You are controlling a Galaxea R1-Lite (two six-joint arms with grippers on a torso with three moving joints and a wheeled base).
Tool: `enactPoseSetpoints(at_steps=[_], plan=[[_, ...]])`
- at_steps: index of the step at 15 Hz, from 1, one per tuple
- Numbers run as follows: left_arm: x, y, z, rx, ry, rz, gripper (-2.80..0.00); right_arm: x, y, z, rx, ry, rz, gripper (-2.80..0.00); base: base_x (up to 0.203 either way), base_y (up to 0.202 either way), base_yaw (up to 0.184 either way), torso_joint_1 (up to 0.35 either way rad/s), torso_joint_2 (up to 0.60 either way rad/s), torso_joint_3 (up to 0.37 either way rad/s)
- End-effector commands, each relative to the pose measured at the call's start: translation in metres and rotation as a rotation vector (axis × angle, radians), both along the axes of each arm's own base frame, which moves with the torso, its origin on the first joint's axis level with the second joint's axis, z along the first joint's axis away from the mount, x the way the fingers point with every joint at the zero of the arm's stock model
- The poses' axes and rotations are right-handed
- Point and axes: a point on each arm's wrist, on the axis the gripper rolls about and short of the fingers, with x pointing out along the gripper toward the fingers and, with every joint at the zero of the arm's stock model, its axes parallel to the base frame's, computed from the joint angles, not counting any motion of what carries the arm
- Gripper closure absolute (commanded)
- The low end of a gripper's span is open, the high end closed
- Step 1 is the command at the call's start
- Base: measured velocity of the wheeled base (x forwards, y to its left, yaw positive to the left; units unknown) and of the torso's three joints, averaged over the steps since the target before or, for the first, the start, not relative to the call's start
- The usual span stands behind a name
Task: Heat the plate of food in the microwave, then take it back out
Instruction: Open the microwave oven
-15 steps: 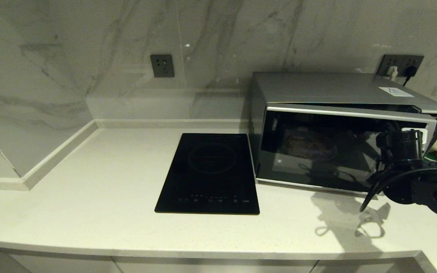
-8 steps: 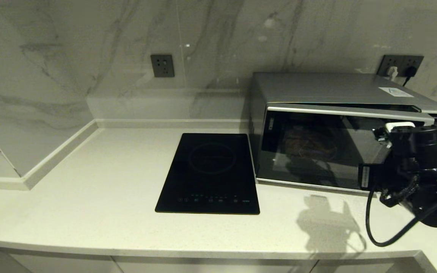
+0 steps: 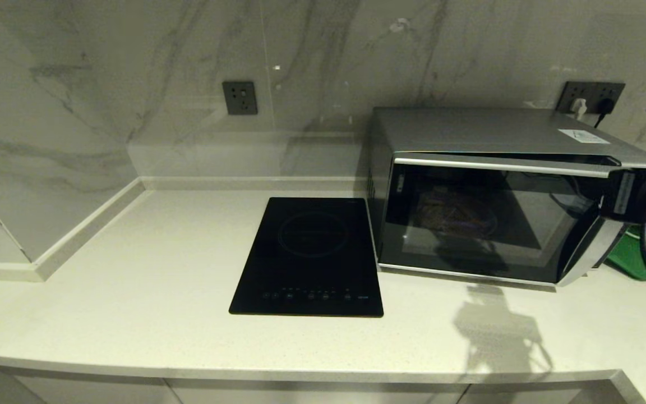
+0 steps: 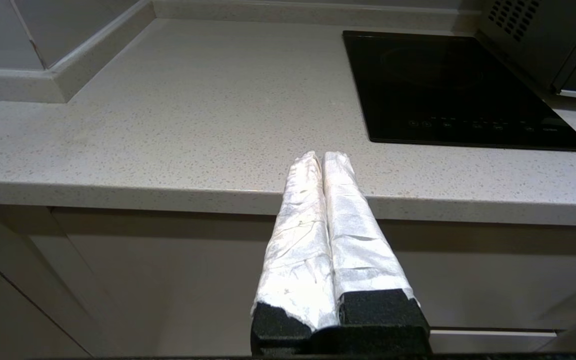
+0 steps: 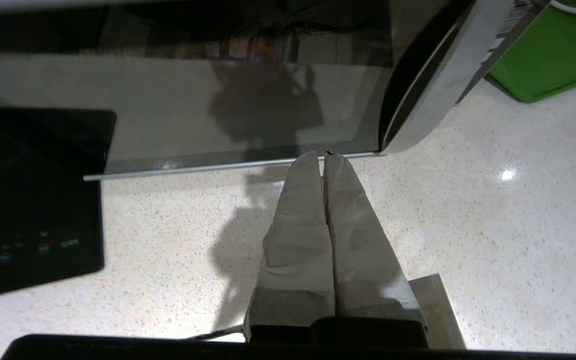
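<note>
The silver-grey microwave (image 3: 502,191) stands at the right of the counter, its dark glass door (image 3: 485,219) a little ajar at the right edge. Through the glass the plate of food (image 3: 457,216) shows dimly inside. My right arm (image 3: 640,193) is high at the door's right end. In the right wrist view my right gripper (image 5: 324,160) is shut on nothing, its tips above the counter just before the door's lower edge, near the curved silver trim (image 5: 443,85). My left gripper (image 4: 323,156) is shut and empty, parked low in front of the counter's edge.
A flat black induction hob (image 3: 312,255) lies left of the microwave. A green tray (image 3: 634,258) sits to the microwave's right, behind the door's open edge. Wall sockets (image 3: 591,96) with a plugged cable are behind. Bare counter (image 3: 132,269) stretches to the left.
My right arm has risen and swung right, from in front of the glass to the door's right end. The door's right edge is still a little ajar, and the green tray shows.
</note>
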Motion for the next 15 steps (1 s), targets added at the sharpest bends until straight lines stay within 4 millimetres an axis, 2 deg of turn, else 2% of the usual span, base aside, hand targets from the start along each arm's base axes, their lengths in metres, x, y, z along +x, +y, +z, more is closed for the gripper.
enactPoseSetpoints(at_steps=[1, 4, 5, 10, 15], plan=[[0.0, 0.0, 0.0, -0.001, -0.001, 0.0, 0.0, 0.027, -0.007, 0.015, 0.051, -0.014, -0.05, 0.0, 0.0, 0.0, 0.0, 0.0, 0.0, 0.0], [0.0, 0.0, 0.0, -0.001, -0.001, 0.0, 0.0, 0.059, -0.014, 0.038, 0.187, -0.047, -0.087, 0.0, 0.0, 0.0, 0.0, 0.0, 0.0, 0.0], [0.0, 0.0, 0.0, -0.001, -0.001, 0.0, 0.0, 0.071, -0.015, 0.04, 0.228, -0.043, -0.094, 0.0, 0.0, 0.0, 0.0, 0.0, 0.0, 0.0], [0.0, 0.0, 0.0, -0.001, -0.001, 0.0, 0.0, 0.116, -0.013, 0.032, 0.323, -0.036, -0.125, 0.0, 0.0, 0.0, 0.0, 0.0, 0.0, 0.0], [0.0, 0.0, 0.0, -0.001, -0.001, 0.0, 0.0, 0.135, -0.028, 0.029, 0.376, -0.045, -0.138, 0.0, 0.0, 0.0, 0.0, 0.0, 0.0, 0.0]])
